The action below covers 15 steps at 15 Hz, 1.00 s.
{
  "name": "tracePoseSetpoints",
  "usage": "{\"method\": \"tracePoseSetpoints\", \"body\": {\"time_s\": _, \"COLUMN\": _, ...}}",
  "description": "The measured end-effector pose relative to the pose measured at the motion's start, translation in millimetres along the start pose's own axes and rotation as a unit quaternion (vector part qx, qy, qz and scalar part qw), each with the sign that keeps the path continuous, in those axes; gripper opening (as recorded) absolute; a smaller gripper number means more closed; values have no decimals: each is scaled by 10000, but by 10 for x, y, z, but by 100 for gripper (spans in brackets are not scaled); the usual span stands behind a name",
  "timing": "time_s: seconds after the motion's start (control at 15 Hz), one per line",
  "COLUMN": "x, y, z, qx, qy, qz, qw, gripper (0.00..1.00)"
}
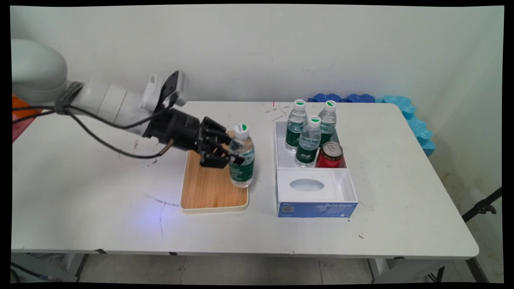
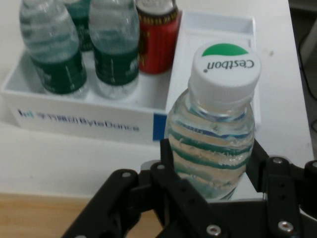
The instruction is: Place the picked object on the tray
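Nearest the camera lies the front edge of the white table (image 1: 100, 224), bare apart from a few dark scuff marks. On it rests a wooden tray (image 1: 209, 188) with a pale raised rim, its long side running away from the viewer. Above the tray's right edge hangs a small water bottle (image 1: 242, 160), upright, with a green label and a white cap with a green patch on top. The black two-finger gripper (image 1: 234, 153) reaches in at a downward slant from the left and is closed on the bottle's upper body, just under the shoulder; the hand view shows one finger (image 2: 171, 158) pressed to each side of the clear ribbed wall, the cap standing free above them. A side grip at this height leaves the base unobstructed above the tray and keeps the bottle vertical.

Just beside the tray, to its right, sits a white box (image 1: 277, 188) divided in two. Its near compartment holds a white insert with an oval opening (image 1: 307, 185). Its far compartment holds three more water bottles (image 1: 308, 142) of the same kind and a red drinks can (image 1: 330, 155), all upright and packed close together. Beyond the table's far right corner, blue foam pieces (image 1: 405, 108) lie against the wall.
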Motion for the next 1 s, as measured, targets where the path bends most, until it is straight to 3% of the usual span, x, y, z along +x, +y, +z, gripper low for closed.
{"method": "tracePoseSetpoints", "body": {"time_s": 0.27, "x": -341, "y": -25, "z": 21, "qx": -149, "qy": -100, "qz": 172, "qw": 9997, "gripper": 0}}
{"method": "tracePoseSetpoints", "body": {"time_s": 0.47, "x": -516, "y": -74, "z": 72, "qx": -152, "qy": -94, "qz": 298, "qw": 9994, "gripper": 0}}
{"method": "tracePoseSetpoints", "body": {"time_s": 1.0, "x": -674, "y": -270, "z": 255, "qx": 8, "qy": 12, "qz": 534, "qw": 9986, "gripper": 0}}
